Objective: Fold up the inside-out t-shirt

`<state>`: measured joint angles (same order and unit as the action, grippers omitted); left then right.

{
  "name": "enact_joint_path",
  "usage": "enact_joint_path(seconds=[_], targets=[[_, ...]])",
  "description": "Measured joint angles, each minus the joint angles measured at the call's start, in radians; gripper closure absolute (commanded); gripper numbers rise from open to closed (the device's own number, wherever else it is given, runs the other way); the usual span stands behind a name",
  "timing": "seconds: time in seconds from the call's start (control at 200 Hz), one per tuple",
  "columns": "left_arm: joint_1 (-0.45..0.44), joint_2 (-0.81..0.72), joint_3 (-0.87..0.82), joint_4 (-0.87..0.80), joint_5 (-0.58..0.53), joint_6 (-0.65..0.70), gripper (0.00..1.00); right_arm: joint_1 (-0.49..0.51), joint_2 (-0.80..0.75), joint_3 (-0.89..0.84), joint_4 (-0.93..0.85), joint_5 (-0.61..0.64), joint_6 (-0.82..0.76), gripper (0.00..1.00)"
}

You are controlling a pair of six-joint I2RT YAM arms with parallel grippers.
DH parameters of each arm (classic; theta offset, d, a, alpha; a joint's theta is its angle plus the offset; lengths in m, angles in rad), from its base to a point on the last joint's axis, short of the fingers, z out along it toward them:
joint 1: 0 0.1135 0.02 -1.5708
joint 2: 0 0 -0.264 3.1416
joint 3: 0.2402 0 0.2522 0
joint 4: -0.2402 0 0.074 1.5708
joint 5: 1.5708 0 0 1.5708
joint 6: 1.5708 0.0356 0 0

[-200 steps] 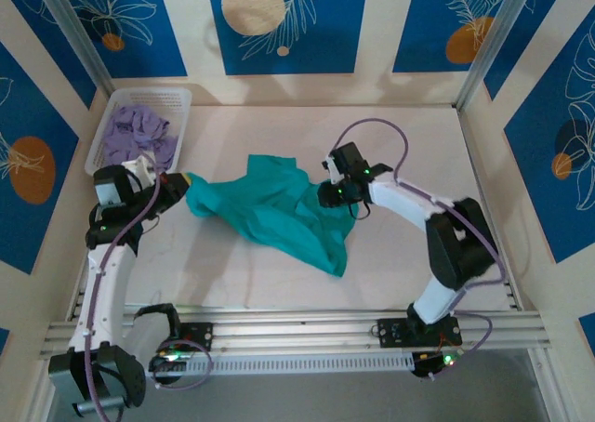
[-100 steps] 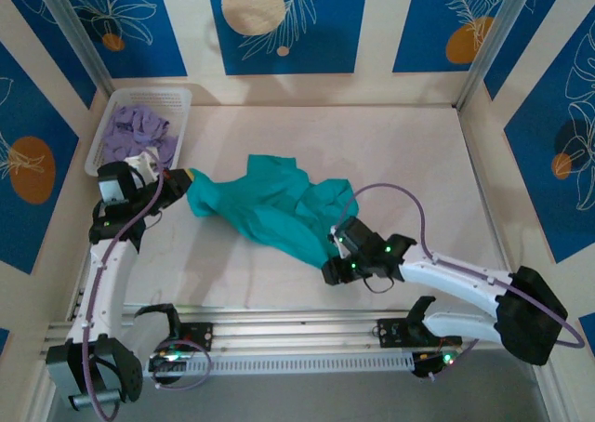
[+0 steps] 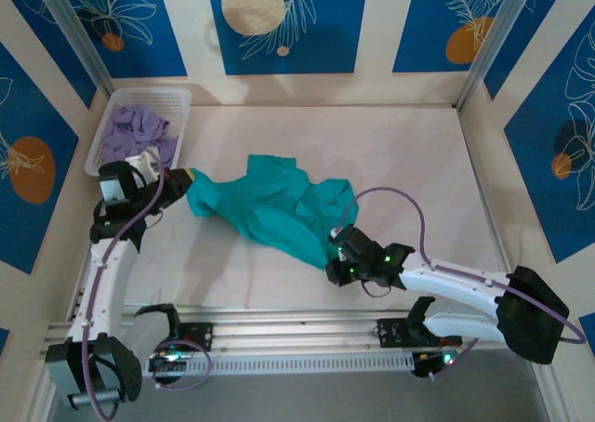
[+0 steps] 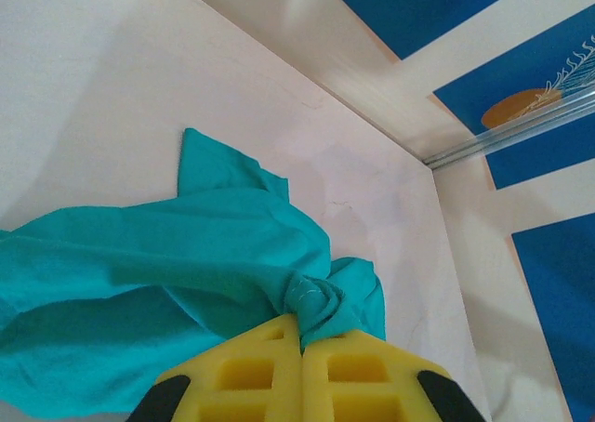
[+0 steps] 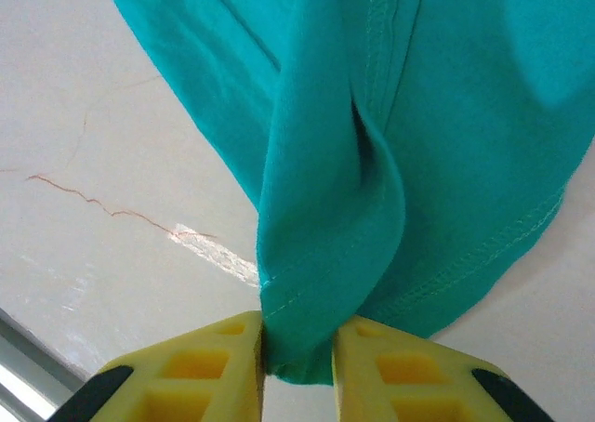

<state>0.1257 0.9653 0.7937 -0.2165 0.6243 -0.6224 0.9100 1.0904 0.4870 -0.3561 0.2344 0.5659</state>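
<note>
On the table [image 3: 418, 162] the inside-out t-shirt [image 3: 270, 208] is lying bunched, the left hand [image 3: 181, 176] clenching its left end, while the right hand [image 3: 333, 257], newly shifted to the near hem, is pinching it for spreading.

Robot test cell in a lab — built for handling clothes.

Bolted to slotted aluminium rails [image 3: 307, 322] at the near edge of a pale table [image 3: 418, 152]: two white-and-black arms, the left arm [image 3: 100, 283] and the right arm [image 3: 460, 283], trailing purple cable [image 3: 386, 191] and dotted with small green lamps [image 3: 384, 255]. Boxed in on three sides by cream panels printed with blue leaf-and-orange-disc art [image 3: 279, 22], framed by bare metal posts [image 3: 74, 32]. Laid out as working material — a teal t-shirt [image 3: 270, 208] on the tabletop, a white plastic basket [image 3: 153, 91] of lavender clothes [image 3: 135, 129] in the far left corner. Plain bench surface, scuffed and hairline-cracked in the right wrist view.
</note>
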Motion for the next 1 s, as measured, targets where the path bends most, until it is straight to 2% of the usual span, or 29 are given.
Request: enact_joint_path(seconds=[0.31,0.445,0.605,0.73,0.855,1.0], targets=[[0.0,0.0,-0.002,0.0,0.0,0.0,1.0,0.014,0.006,-0.011,0.017,0.016,0.0,0.77],[0.0,0.0,-0.006,0.0,0.0,0.0,1.0,0.021,0.013,-0.012,0.026,0.025,0.002,0.85],[0.0,0.001,-0.007,0.0,0.0,0.0,1.0,0.026,0.012,-0.012,0.031,0.043,0.001,1.0],[0.0,0.001,-0.008,0.0,-0.001,0.002,1.0,0.024,-0.02,-0.011,0.02,0.063,-0.002,1.0],[-0.002,0.001,-0.008,-0.001,-0.005,0.003,1.0,-0.021,-0.101,-0.008,0.005,0.061,-0.02,1.0],[-0.002,0.007,0.001,-0.011,-0.01,0.003,1.0,-0.162,-0.178,0.035,-0.005,-0.01,-0.056,1.0]])
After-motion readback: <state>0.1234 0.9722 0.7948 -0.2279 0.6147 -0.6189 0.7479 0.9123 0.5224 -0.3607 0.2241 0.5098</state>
